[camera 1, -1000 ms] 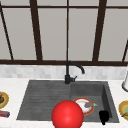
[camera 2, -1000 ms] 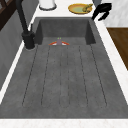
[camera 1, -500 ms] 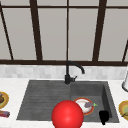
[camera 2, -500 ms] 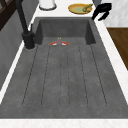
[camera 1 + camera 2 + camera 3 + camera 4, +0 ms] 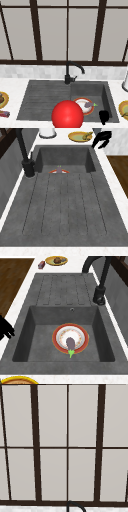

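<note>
My right hand (image 5: 103, 117) hovers over the sink's front right corner, above the counter edge, with relaxed fingers that hold nothing. In the left side view this hand (image 5: 101, 139) is next to a yellow plate (image 5: 79, 136), and in the right side view the hand (image 5: 5, 327) is at the picture's left edge. In the basin a red-rimmed white plate (image 5: 79, 102) carries a small purple eggplant (image 5: 88, 104); from the right side the plate (image 5: 58, 337) and the eggplant (image 5: 70, 343) lie in the basin's middle. A large red ball (image 5: 67, 114) is at the sink's front edge.
A black faucet (image 5: 68, 72) stands behind the dark grey sink (image 5: 37, 100), whose drainboard (image 5: 65, 203) lies to the left. A plate of food (image 5: 56, 260) and a small red item (image 5: 41, 265) sit on the left counter. A white vessel (image 5: 47, 131) stands at the back right.
</note>
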Controlling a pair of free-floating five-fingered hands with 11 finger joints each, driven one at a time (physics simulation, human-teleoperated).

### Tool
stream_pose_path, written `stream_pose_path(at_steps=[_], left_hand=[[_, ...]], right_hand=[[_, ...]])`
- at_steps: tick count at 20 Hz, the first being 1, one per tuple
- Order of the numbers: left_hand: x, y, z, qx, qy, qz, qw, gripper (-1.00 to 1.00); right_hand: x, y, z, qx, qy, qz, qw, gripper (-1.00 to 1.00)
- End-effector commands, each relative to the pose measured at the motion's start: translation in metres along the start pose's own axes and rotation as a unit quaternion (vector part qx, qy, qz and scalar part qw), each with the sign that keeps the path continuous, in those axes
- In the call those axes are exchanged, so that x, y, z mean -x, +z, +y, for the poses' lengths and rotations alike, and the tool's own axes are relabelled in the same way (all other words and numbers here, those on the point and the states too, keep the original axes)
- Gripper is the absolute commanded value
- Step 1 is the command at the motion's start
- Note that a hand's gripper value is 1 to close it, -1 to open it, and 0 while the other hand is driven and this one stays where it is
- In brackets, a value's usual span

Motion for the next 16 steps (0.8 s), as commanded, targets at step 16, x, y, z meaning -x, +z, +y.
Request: stream_pose_path(at_steps=[16], left_hand=[[-0.043,-0.123,0.021,0.0,-0.061,0.033,0.9976,-1.0]], right_hand=[[0.0,0.0,0.0,0.0,0.0,0.0,1.0,0.0]])
